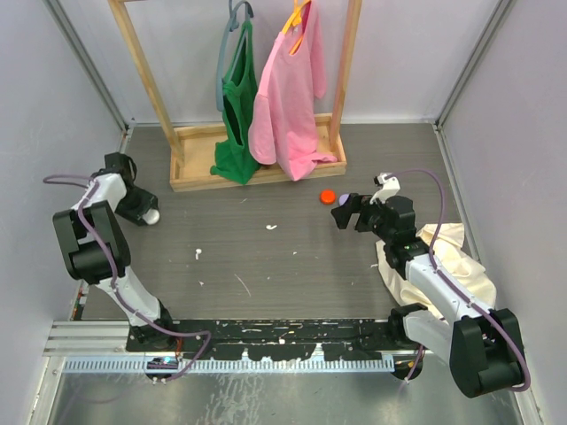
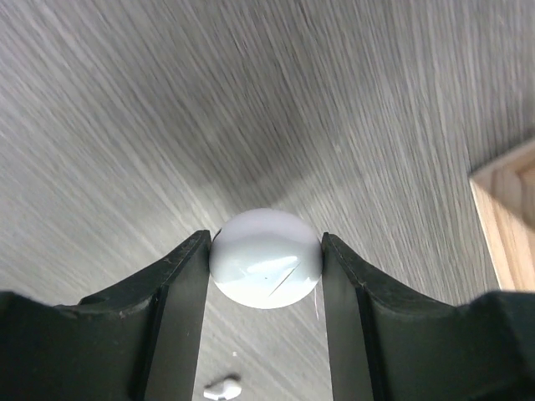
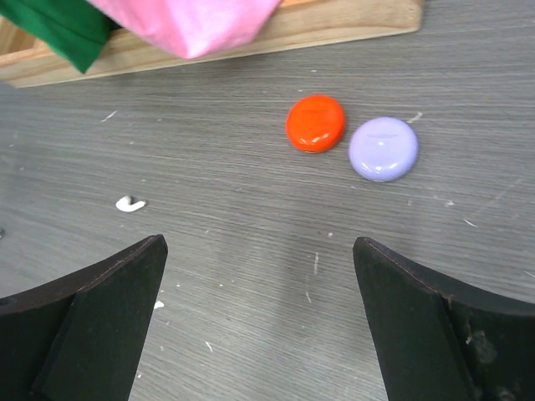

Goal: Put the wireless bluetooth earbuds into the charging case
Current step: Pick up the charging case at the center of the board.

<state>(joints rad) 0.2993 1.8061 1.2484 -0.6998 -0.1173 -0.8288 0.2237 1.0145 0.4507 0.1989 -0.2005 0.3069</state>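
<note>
Nothing seated yet: left pincer (image 2: 266, 242) is clenched on a pale dome (image 2: 266, 271), probably the case. Right pincer (image 3: 257, 246) is released above the red disc (image 3: 315, 123) and the lavender disc (image 3: 383, 149). We judge the earbuds (image 1: 271, 227) loose on the surface (image 1: 292, 266), both left to insert.

My left gripper (image 2: 266, 246) has its two black fingers (image 2: 180, 288) touching either side of a glossy white round disc (image 2: 266, 266), above the grey wood-grain table (image 2: 209, 100). A small white scrap (image 2: 222, 388) lies between my fingers; a pale wooden corner (image 2: 510, 221) shows at right.
</note>
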